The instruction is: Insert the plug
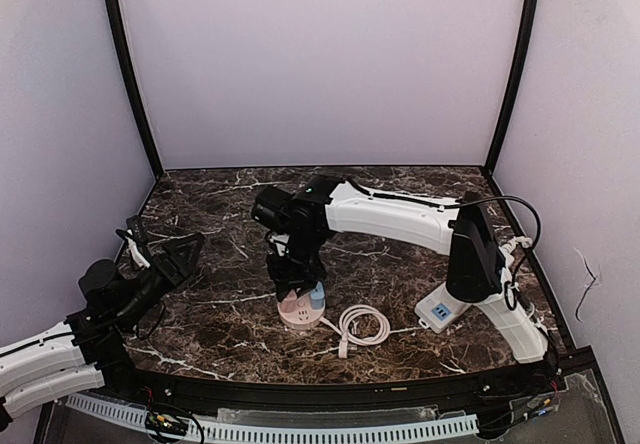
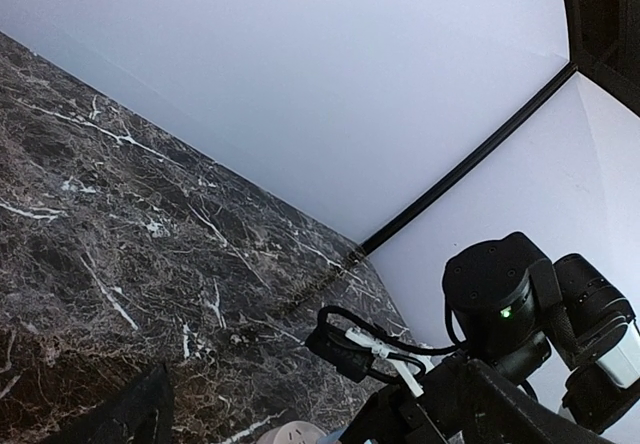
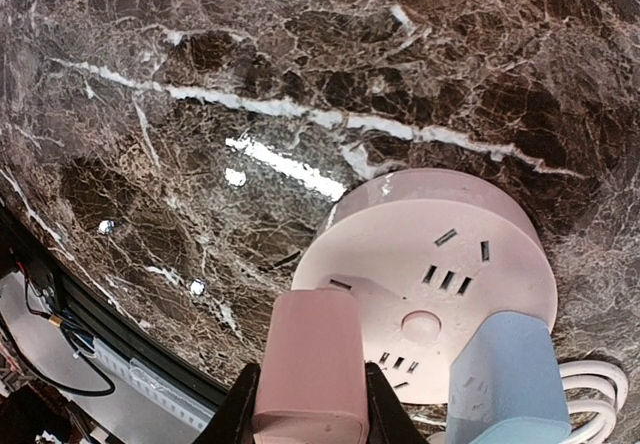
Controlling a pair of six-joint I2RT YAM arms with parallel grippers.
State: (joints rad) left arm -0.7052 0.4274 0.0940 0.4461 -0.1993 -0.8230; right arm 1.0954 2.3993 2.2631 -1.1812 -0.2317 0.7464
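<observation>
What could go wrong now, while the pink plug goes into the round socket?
1. The pink plug, held in the right end effector, hides its prongs, so they could miss the slots.
2. Nothing holds the round socket, so pushing may slide it.
3. The blue plug stands close and may be bumped.

Dark marble table point(image 1: 230, 294), pink socket hub point(image 1: 296, 313), coiled white cable point(image 1: 344, 337), white box point(image 1: 440, 311)

Open room runs along the far edge and far left corner of the marble table point(image 1: 400, 189). At the middle of the front edge stand a pink socket hub point(image 1: 290, 314) with a pink plug point(image 3: 312, 364) over it and a coiled white cable point(image 1: 362, 326), with a white adapter point(image 1: 440, 311) off to the right. The right arm point(image 1: 390, 214) spans above them.
</observation>
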